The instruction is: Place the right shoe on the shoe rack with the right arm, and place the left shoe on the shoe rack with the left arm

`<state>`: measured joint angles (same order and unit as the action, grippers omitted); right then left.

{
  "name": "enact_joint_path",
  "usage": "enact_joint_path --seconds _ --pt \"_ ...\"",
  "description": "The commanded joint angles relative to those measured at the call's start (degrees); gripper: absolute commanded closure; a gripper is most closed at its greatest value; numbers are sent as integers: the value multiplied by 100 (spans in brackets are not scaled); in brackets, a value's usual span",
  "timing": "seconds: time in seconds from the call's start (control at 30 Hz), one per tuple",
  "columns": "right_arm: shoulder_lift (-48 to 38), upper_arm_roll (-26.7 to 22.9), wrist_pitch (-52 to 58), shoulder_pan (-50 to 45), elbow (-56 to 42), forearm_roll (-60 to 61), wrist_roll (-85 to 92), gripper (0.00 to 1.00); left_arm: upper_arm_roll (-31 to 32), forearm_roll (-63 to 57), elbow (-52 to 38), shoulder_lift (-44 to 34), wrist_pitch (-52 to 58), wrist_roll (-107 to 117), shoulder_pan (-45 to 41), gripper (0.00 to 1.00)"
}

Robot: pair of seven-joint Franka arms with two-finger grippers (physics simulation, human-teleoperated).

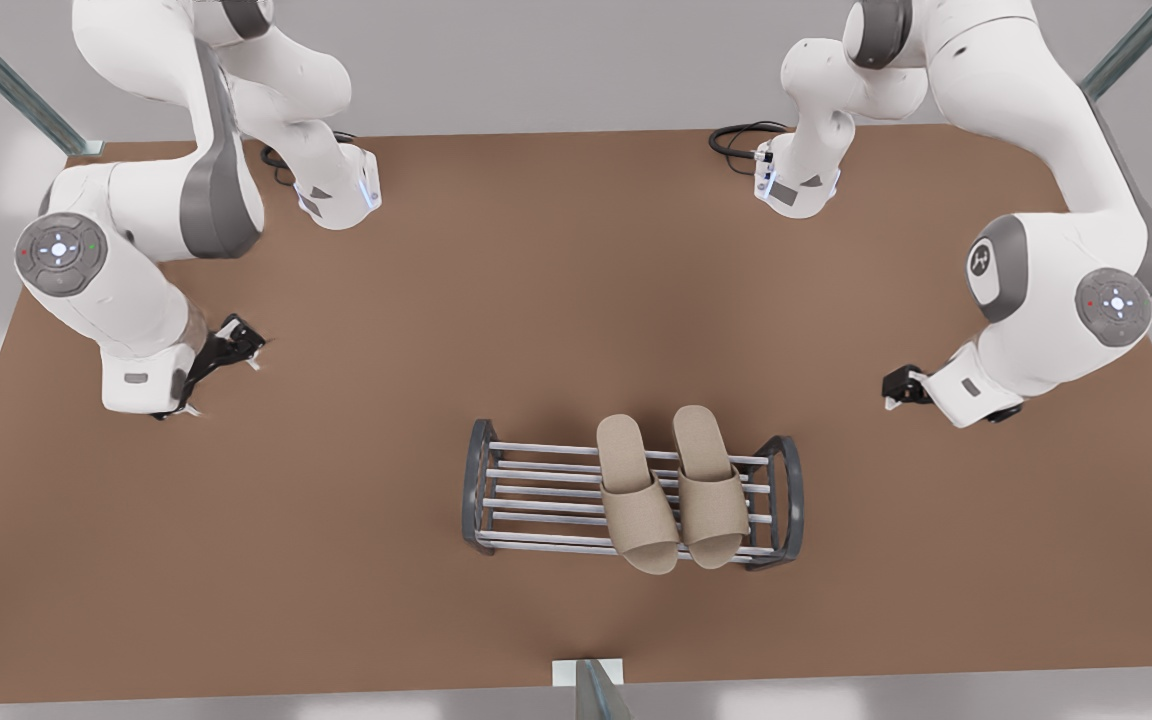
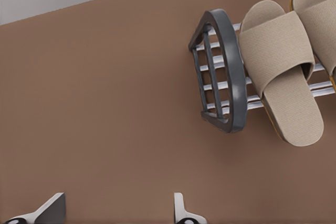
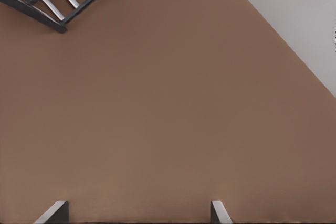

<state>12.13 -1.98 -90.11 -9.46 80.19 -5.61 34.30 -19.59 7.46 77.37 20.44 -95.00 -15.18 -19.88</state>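
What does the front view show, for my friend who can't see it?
One beige slipper and its twin lie side by side on the shoe rack, nearer its end on the front view's right. The left gripper, at that view's right, and the right gripper, at its left, wait open over the brown table.

Glossy white, rounded shells on the left arm [image 1: 1056,250] and the right arm [image 1: 136,210] alike, broken by curved mid-grey bands at the joints. Round grey end caps [image 1: 58,250] near each wrist, each with a white button cluster and small coloured dots. A white logo [image 1: 981,260] on the left arm's grey band. White bases [image 1: 341,195] with blue-lit strips and small dark triangle marks; black looped cables [image 1: 736,137] behind them. Small black bodies on the left gripper [image 2: 115,213] and the right gripper [image 3: 136,216], tipped with pale grey, wedge-shaped fingers [image 3: 55,212].
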Motion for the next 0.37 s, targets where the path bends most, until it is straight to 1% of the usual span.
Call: enact_joint_path --seconds 0.0,0.1,0.23,0.33 --pt "35 -4 301 33 -30 -63 -3219 0 -10 -17 -2 4 -19 -20 1 0" --pt "79 5 274 32 -30 24 -3201 0 -1 -26 -2 4 -28 -29 1 0" --pt "87 5 265 164 -21 464 -3210 0 -1 -26 -2 4 -28 -29 1 0" --pt "105 5 265 164 -21 455 -3219 0 -1 -26 -2 4 -36 -29 1 0"
